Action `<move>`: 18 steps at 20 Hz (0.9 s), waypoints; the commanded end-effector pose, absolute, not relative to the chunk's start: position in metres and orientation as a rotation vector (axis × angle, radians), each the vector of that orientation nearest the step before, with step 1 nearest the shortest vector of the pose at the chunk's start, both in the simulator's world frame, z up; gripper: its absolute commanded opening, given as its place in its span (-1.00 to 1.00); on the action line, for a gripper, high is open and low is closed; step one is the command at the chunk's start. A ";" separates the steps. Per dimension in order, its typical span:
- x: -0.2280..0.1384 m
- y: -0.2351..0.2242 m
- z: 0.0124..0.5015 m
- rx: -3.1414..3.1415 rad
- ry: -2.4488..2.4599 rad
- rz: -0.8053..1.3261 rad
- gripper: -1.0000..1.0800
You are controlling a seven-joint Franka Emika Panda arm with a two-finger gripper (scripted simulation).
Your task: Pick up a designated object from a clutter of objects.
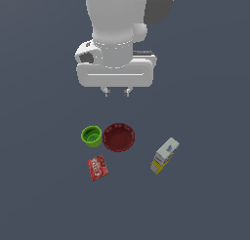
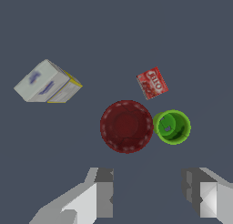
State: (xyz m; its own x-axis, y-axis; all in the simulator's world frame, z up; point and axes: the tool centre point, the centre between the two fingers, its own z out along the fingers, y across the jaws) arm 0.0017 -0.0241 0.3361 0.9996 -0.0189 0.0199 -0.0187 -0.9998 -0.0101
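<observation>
Nothing is lifted yet: the green cup (image 1: 92, 136) is seen standing upright on the dark surface (image 1: 210, 200), untouched, its thick rim pressed right against the dark red ribbed bowl (image 1: 118, 136) on the exterior view's right. The pincer (image 1: 117, 91) is held well above the clutter, fingers spread apart and empty (the wide gap between the two pads shows plainly in the wrist view, with only bare surface between them). No contact is made with anything.

The rest of the clutter is laid out around the pair: the flat red packet (image 1: 97, 167) with white lettering is found just below the cup in the exterior view, close but apart from it, and the white-and-yellow box (image 1: 164, 156) is set well off to the exterior view's right, standing upright on its end.

So the task is judged to be at its very start. The whole job is left: the pincer has to be brought over the cup (it seems to sit nearer the bowl's line at present), lowered around the rim, closed and raised. The bowl's closeness is noted as the awkward part, since a finger must be fitted on that crowded side.
</observation>
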 end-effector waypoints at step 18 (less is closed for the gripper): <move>-0.001 -0.119 0.209 -2.825 0.778 0.386 0.23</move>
State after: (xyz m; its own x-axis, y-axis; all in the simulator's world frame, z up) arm 0.0013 -0.1085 0.2239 0.8657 -0.4286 -0.2587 -0.4668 -0.8777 -0.1081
